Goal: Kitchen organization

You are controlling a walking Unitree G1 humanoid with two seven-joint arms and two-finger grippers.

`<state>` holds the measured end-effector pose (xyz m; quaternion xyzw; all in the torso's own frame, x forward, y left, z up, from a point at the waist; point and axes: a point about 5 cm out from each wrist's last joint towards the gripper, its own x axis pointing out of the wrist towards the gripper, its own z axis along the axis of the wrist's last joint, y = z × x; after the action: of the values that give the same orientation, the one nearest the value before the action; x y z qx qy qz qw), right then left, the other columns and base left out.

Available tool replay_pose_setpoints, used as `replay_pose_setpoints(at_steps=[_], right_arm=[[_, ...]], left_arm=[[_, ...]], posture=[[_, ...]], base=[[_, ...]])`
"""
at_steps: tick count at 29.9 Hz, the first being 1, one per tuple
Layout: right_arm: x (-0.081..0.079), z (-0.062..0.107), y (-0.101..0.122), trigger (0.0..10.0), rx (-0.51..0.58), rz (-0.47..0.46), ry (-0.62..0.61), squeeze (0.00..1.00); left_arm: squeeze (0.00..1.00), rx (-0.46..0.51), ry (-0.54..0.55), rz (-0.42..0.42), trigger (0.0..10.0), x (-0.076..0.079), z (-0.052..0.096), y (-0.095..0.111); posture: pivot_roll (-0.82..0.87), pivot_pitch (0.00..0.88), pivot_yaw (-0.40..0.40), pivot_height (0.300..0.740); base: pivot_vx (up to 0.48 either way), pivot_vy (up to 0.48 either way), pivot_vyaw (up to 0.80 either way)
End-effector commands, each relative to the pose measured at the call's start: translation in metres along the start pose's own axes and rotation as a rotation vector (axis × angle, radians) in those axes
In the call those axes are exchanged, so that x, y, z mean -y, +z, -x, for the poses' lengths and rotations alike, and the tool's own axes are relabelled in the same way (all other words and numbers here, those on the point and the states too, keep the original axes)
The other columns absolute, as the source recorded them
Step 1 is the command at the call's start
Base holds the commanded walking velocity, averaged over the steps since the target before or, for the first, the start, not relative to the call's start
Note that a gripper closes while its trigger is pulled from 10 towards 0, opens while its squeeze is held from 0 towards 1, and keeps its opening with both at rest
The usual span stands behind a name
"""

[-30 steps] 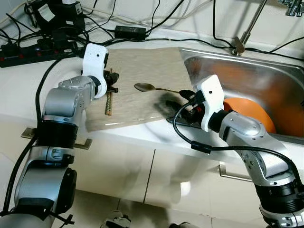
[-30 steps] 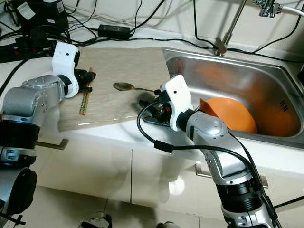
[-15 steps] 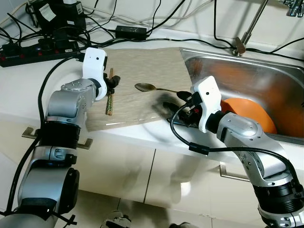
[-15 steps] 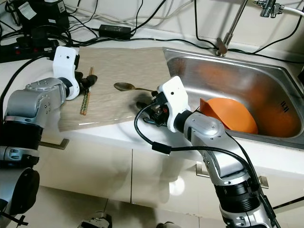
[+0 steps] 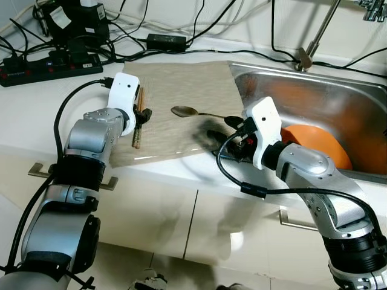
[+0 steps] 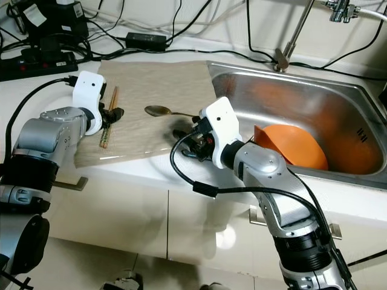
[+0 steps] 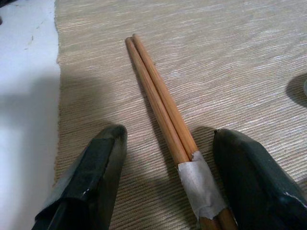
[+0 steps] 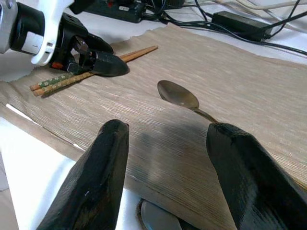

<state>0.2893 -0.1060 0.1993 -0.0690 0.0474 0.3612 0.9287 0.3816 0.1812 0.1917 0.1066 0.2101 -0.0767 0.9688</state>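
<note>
Chopsticks (image 7: 160, 103): pair, side by side, flat on the mat (image 5: 181, 84), near its left edge; taped band around the middle.
Spoon (image 5: 187, 111): on the mat, mid-right, bowl toward the chopsticks, handle toward the sink (image 5: 338, 90).
Left gripper (image 7: 168, 177): low over the chopsticks; fingers (image 7: 91, 177) spread wide, one each side of the pair, not touching the sticks; tips at mat level.
Right gripper (image 8: 168, 172): at the mat's right front edge, near the spoon handle; fingers (image 8: 96, 182) wide apart, holding nothing.
Bowl (image 5: 317, 145): orange, tilted, in the sink.
Bench (image 5: 24, 115): white; power strip (image 5: 48, 63) and cables at the back.
</note>
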Motion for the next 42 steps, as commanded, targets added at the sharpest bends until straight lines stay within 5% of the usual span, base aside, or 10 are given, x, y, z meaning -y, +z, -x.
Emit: replay_pose_setpoints(at_steps=[1,2,4,5,16,22,33,42], right_arm=[[0.001,0.003,0.0,10.0,-0.007,0.009,-0.017,0.0],[0.001,0.003,0.0,10.0,-0.009,0.009,-0.018,0.0],[0.001,0.003,-0.001,10.0,-0.009,0.008,-0.018,0.0],[0.001,0.003,-0.001,10.0,-0.01,0.008,-0.017,0.0],[0.0,0.006,0.001,10.0,0.007,0.011,0.027,0.0],[-0.008,0.018,0.003,10.0,0.012,0.053,0.185,0.0],[-0.006,0.019,0.002,10.0,0.006,0.069,0.173,0.0],[0.005,0.018,0.002,10.0,0.007,0.083,0.096,0.0]], left_arm=[[0.0,-0.059,-0.009,-0.006,10.0,0.003,-0.003,-0.013],[0.0,-0.064,-0.017,-0.009,1.7,0.003,-0.003,-0.013],[0.0,-0.067,-0.017,-0.012,1.7,0.003,-0.003,-0.014],[0.0,-0.072,-0.019,-0.014,0.0,0.003,-0.003,-0.014],[0.0,-0.065,-0.014,-0.004,0.0,0.0,-0.003,-0.012],[0.0,-0.044,-0.016,0.015,0.0,-0.002,-0.003,-0.009],[0.0,-0.025,-0.009,0.028,0.0,-0.003,-0.002,-0.006],[0.0,0.211,-0.012,0.125,0.0,-0.007,0.003,0.025]], posture=[[0.04,0.007,-0.029,0.74],[0.04,0.008,-0.028,0.74],[0.04,0.008,-0.028,0.74],[0.04,0.008,-0.028,0.74],[0.04,0.005,-0.03,0.74],[0.04,0.0,-0.033,0.74],[0.04,0.0,-0.031,0.74],[0.03,0.0,-0.028,0.74]], base=[[0.0,0.0,0.0],[0.0,0.0,0.0],[0.0,0.0,0.0],[0.0,0.0,0.0],[0.0,0.0,0.0],[0.0,0.0,0.0],[0.0,0.0,0.0],[0.0,0.0,0.0]])
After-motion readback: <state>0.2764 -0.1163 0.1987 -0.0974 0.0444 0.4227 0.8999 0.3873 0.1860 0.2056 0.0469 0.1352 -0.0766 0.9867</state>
